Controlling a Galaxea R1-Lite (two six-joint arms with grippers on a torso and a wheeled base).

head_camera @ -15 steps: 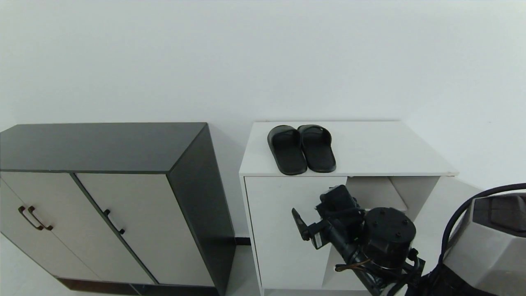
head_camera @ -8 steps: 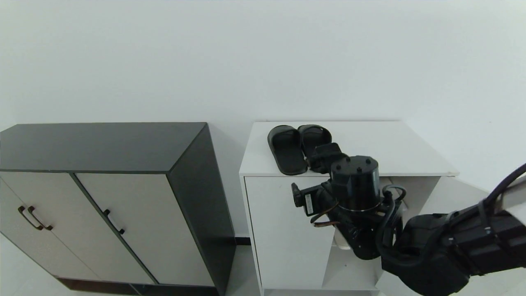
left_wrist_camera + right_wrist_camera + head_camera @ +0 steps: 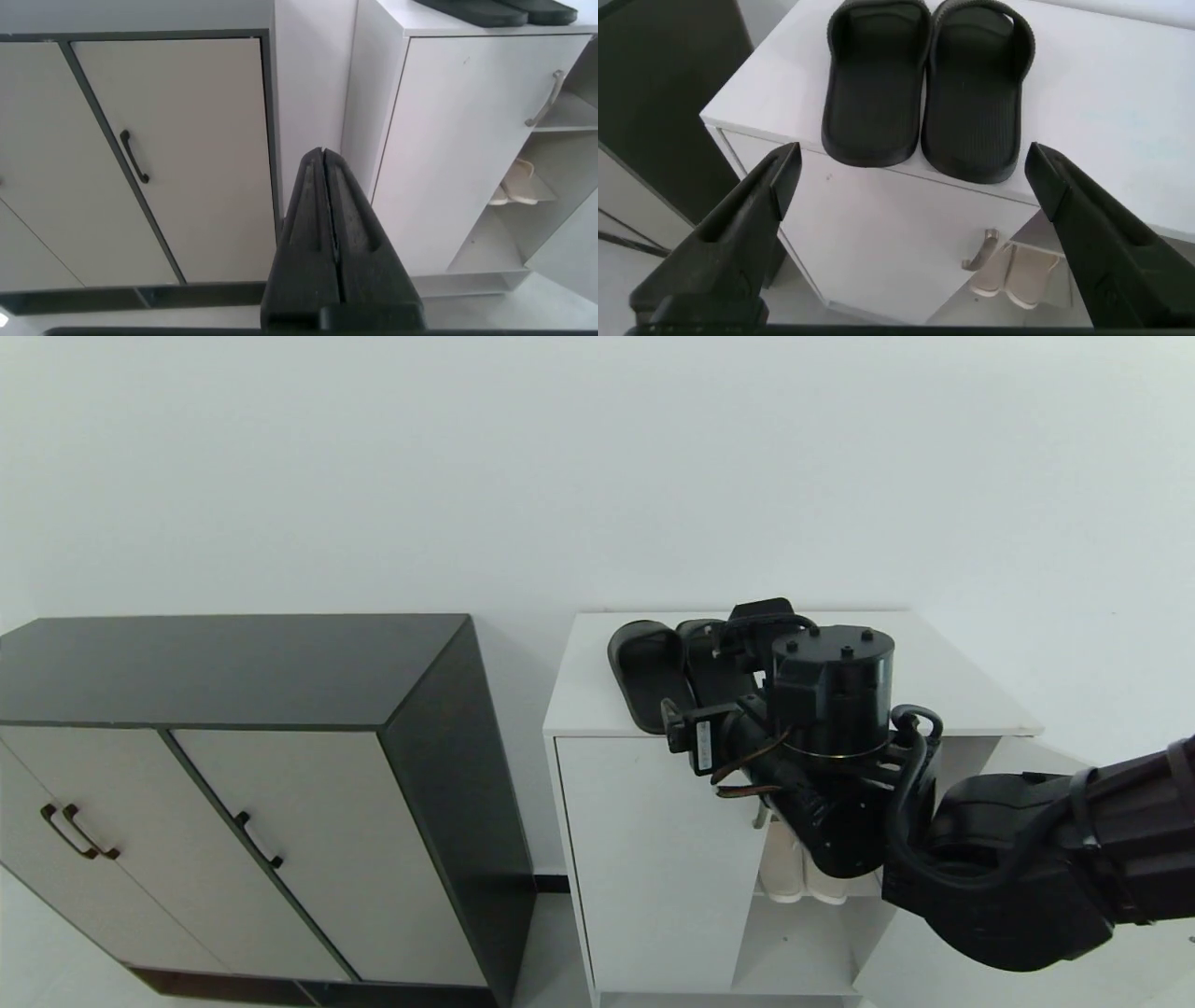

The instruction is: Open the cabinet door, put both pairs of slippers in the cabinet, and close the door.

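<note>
One beige pair (image 3: 1015, 273) in cabinet (image 3: 644, 859), black pair (image 3: 971, 93) atop; right tool (image 3: 913, 154) agape, empty

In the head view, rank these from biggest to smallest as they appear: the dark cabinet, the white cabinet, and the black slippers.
1. dark cabinet
2. white cabinet
3. black slippers, clearly the smallest

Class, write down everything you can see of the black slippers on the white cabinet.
The black slippers are a matte, rubbery-looking pair of slides with broad bands and ribbed footbeds. They lie soles down, side by side and touching, at the front edge of the white cabinet's top. The open right claw faces them without touching.
</note>
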